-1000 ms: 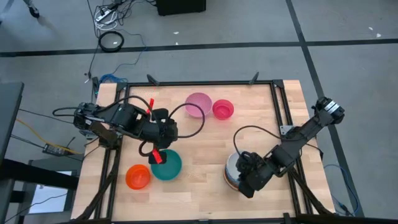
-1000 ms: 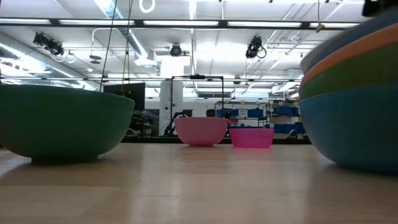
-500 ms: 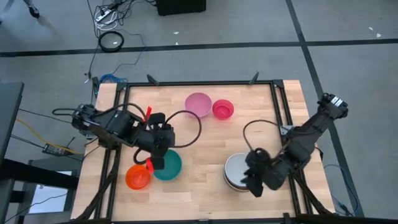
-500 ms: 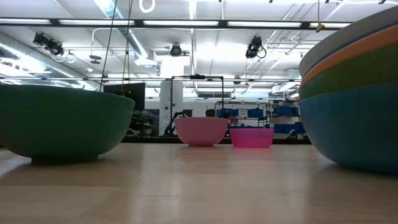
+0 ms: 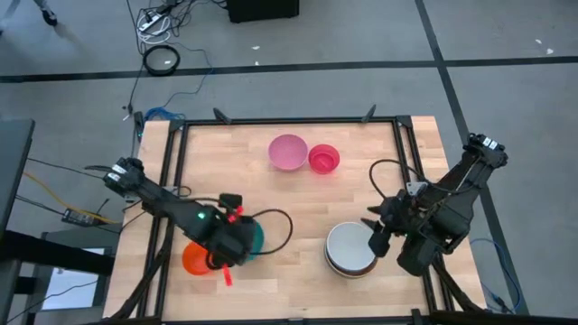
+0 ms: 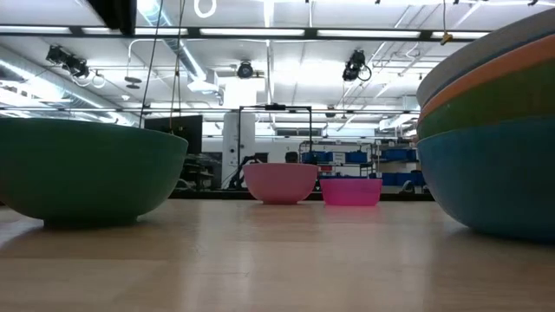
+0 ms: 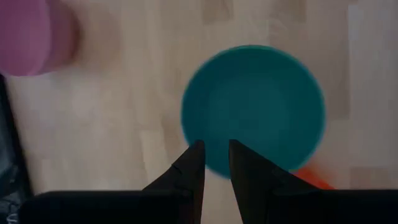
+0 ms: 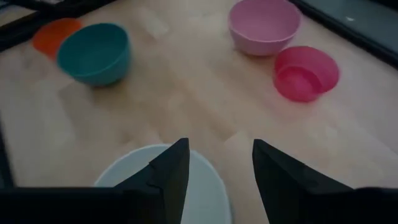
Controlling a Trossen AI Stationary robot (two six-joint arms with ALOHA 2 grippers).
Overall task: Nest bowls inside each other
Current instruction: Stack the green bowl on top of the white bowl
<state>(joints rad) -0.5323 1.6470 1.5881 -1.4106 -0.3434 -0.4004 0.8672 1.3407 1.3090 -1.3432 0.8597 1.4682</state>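
A teal bowl [image 5: 251,236] [image 7: 255,106] stands on its base at the near left, and an orange-red bowl [image 5: 193,259] sits beside it. My left gripper [image 5: 233,246] [image 7: 214,152] hangs open by a narrow gap above the teal bowl's rim, touching nothing. At the near right is a stack of nested bowls [image 5: 350,248] [image 6: 494,156], with a white bowl [image 8: 161,180] on top. My right gripper [image 5: 376,238] [image 8: 221,152] is part open beside the stack's right side, holding nothing. A pink bowl [image 5: 287,151] and a magenta-red bowl [image 5: 323,159] rest at the far middle.
Black frame rails [image 5: 402,171] run along the table's edges. Bare wood [image 5: 298,203] lies between the far bowls, the teal bowl and the stack.
My left gripper has gone toward the near edge and come down, from the teal bowl's far side to above its rim. My right gripper has drawn off the stack toward the right edge, risen and tipped toward level. The white bowl stays on the stack.
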